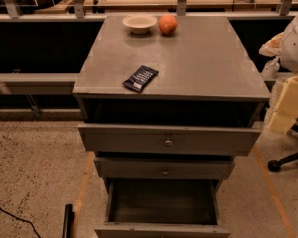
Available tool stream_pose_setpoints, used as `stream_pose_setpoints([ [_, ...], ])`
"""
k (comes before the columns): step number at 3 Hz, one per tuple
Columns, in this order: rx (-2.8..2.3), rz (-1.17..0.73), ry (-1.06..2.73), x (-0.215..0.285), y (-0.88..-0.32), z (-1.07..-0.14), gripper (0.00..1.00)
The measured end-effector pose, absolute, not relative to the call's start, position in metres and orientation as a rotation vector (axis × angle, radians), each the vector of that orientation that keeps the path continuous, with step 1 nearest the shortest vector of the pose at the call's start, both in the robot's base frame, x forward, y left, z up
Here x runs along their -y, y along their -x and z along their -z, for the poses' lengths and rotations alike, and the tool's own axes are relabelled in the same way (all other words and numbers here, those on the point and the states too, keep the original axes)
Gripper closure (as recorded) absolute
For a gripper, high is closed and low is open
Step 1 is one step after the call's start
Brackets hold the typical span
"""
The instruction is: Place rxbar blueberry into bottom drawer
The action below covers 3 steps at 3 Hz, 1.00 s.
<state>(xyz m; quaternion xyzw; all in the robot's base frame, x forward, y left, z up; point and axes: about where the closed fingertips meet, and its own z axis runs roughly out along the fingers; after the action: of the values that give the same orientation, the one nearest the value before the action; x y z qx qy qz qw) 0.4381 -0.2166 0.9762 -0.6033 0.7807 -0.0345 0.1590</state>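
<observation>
Camera view shows the rxbar blueberry [140, 79] lying flat on the grey cabinet top [203, 58], near its front left edge. It is well apart from the cream bowl [139, 23] and the orange fruit [168, 24] at the back. The bottom drawer [161, 202] stands pulled out with a dark inside, and the lower edge cuts off its front. The gripper [68, 222] appears as a cream-white piece at the right edge, partly cut off. Whether it is open or closed I cannot tell.
</observation>
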Motion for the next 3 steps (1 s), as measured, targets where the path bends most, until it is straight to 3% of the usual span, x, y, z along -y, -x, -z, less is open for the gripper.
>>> stream_pose_setpoints([
  [2,-2.166,0.091,1.829,0.208,-0.446,-0.973,0.0],
  [3,-1.943,-0.009,2.136,0.175,-0.48,-0.961,0.0],
])
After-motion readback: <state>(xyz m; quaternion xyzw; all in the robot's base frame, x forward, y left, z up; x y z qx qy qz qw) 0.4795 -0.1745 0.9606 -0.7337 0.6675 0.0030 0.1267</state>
